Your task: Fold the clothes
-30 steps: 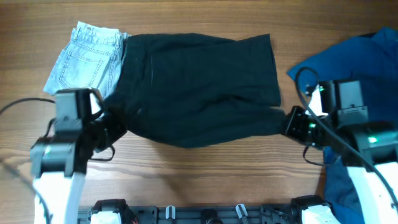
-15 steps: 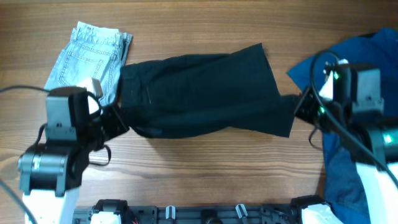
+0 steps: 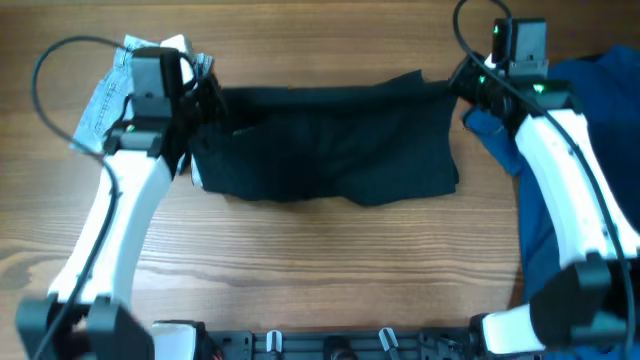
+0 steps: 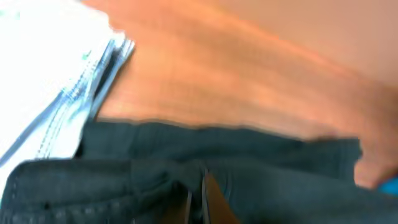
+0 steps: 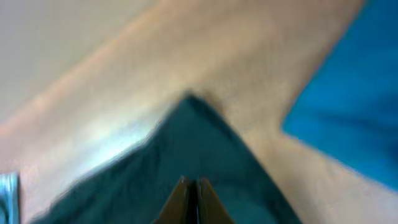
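A large black garment (image 3: pixel 320 140) lies folded in half across the middle of the table. My left gripper (image 3: pixel 200 95) is shut on its upper left corner; the left wrist view shows the fingers (image 4: pixel 199 199) pinching the black cloth (image 4: pixel 249 168). My right gripper (image 3: pixel 462 85) is shut on its upper right corner; the right wrist view shows the fingers (image 5: pixel 191 199) closed on the black cloth (image 5: pixel 186 149). Light-blue denim shorts (image 3: pixel 105 95) lie at the far left, also in the left wrist view (image 4: pixel 50 81). A royal-blue garment (image 3: pixel 605 100) lies at the right.
The wooden table (image 3: pixel 320 260) runs bare in front of the black garment. The blue garment shows at the right edge of the right wrist view (image 5: pixel 348 93). Both arms reach over the table's sides; cables loop above each wrist.
Both grippers carried the black garment's near edge up and away to the far edge, folding it in half. Both arms now stretch toward the back of the table.
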You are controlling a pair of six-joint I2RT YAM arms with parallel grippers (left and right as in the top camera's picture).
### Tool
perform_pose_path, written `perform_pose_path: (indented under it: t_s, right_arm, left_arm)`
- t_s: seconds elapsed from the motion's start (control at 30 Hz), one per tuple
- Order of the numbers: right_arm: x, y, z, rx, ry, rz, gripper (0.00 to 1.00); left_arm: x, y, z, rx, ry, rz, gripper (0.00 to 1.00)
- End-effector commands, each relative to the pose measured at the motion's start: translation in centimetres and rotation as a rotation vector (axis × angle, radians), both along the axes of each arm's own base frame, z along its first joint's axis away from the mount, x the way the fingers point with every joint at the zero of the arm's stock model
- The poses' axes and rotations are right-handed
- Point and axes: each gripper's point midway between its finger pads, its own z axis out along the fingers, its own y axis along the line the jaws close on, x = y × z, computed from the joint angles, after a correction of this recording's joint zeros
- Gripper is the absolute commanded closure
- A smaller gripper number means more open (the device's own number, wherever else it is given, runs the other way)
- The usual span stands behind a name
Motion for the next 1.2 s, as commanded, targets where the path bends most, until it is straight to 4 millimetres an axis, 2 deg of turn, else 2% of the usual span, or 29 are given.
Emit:
perform_pose_path:
  t_s: [0.0, 0.07, 0.1, 0.13, 0.17, 0.23, 0.33, 0.4, 0.53, 0.63, 0.7, 0.8, 0.87, 0.9, 1.1, 1.13, 1.17]
  right_arm:
    - [2.8, -0.1, -2.5, 0.037, -0.004, 0.022, 0.96]
    - [3.7, 0.1, -3.7, 0.047, -0.003, 0.027, 0.94]
    - [4.2, 0.3, -4.5, 0.053, -0.003, 0.040, 0.75]
    - [4.3, 0.3, -4.9, 0.049, 0.000, 0.048, 0.57]
    - [4.3, 0.1, -5.2, 0.023, 0.007, 0.068, 0.35]
    - [3.9, -0.7, -5.5, -0.020, 0.024, 0.098, 0.28]
    - [2.1, -2.4, -5.8, -0.030, 0.091, 0.092, 0.27]
    - [0.5, -2.9, -6.5, -0.007, 0.156, 0.104, 0.25]
    - [-3.7, -3.4, -9.2, -0.016, 0.339, 0.151, 0.20]
    - [-5.5, -3.1, -11.2, -0.001, 0.419, 0.156, 0.24]
    - [-5.7, -2.5, -12.4, 0.022, 0.422, 0.175, 0.29]
    - [-4.6, 0.4, -14.2, 0.082, 0.321, 0.353, 0.35]
    - [-3.9, 1.5, -15.9, 0.109, 0.268, 0.366, 0.34]
    - [-3.9, 2.3, -17.2, 0.125, 0.253, 0.393, 0.29]
    - [-5.4, 4.6, -21.0, 0.149, 0.337, 0.449, 0.19]
    - [-5.7, 4.9, -21.5, 0.151, 0.352, 0.458, 0.20]
    - [-6.1, 5.5, -22.0, 0.151, 0.369, 0.470, 0.25]
  left_arm:
    - [2.4, 0.3, -2.6, 0.033, 0.009, -0.001, 0.96]
    - [3.4, 0.2, -4.1, 0.032, 0.019, 0.000, 0.94]
    - [3.9, 0.2, -4.9, 0.031, 0.020, 0.003, 0.86]
    - [4.3, 0.4, -5.4, 0.036, 0.021, 0.011, 0.70]
    - [4.4, 0.7, -5.7, 0.035, 0.024, 0.017, 0.47]
    - [4.1, 1.3, -5.9, 0.034, 0.040, 0.032, 0.25]
    - [2.6, 2.8, -5.6, 0.036, 0.091, 0.061, 0.10]
    - [1.0, 3.3, -6.0, 0.038, 0.152, 0.070, 0.08]
    - [-3.3, 3.2, -8.3, 0.034, 0.350, 0.060, 0.10]
    - [-5.5, 3.0, -9.4, 0.031, 0.451, 0.054, 0.12]
    - [-6.2, 2.7, -9.6, 0.012, 0.482, 0.041, 0.13]
    - [-6.8, 2.0, -9.7, -0.021, 0.505, 0.018, 0.14]
    - [-7.5, 1.9, -9.9, -0.024, 0.534, 0.017, 0.14]
    - [-8.4, 1.9, -10.1, -0.023, 0.572, 0.017, 0.14]
    - [-10.0, 2.0, -10.5, -0.022, 0.640, 0.019, 0.14]
    - [-10.1, 2.0, -10.5, -0.022, 0.645, 0.019, 0.14]
    - [-10.2, 2.0, -10.5, -0.023, 0.649, 0.020, 0.14]
